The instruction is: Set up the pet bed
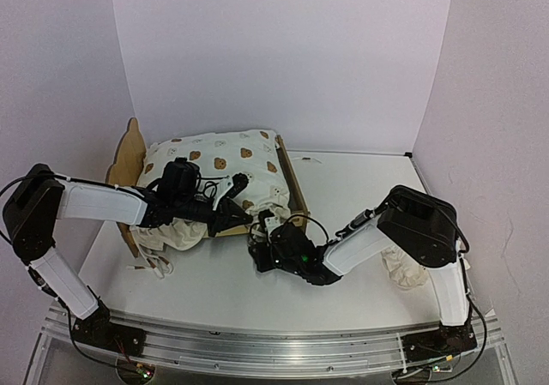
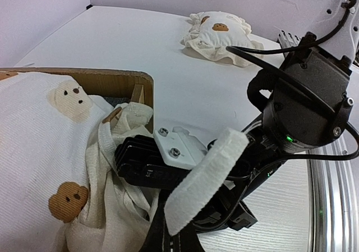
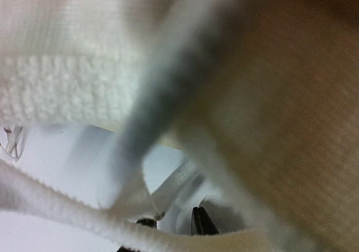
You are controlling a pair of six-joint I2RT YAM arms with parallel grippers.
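Two arms meet at the near right corner of the pet bed [image 1: 293, 183], which sits at the far left of the bench [image 1: 360, 188] with a bear-print cushion [image 1: 214, 158] heaped on it. The left end effector [image 1: 244, 220] is pinched closed among the folds. Whether the right end effector [image 1: 262, 231] is wide or narrow cannot be told. The plywood frame looks light, stiff and prone to sliding, and is best gripped by its thin side rail.

No legible text, label, brand, number or sign is found on the pet bed [image 1: 129, 155], bear-print cushion [image 1: 232, 149], ruffled pillow [image 2: 216, 36], left arm [image 1: 94, 201], right arm [image 1: 364, 246] or table [image 1: 360, 179].
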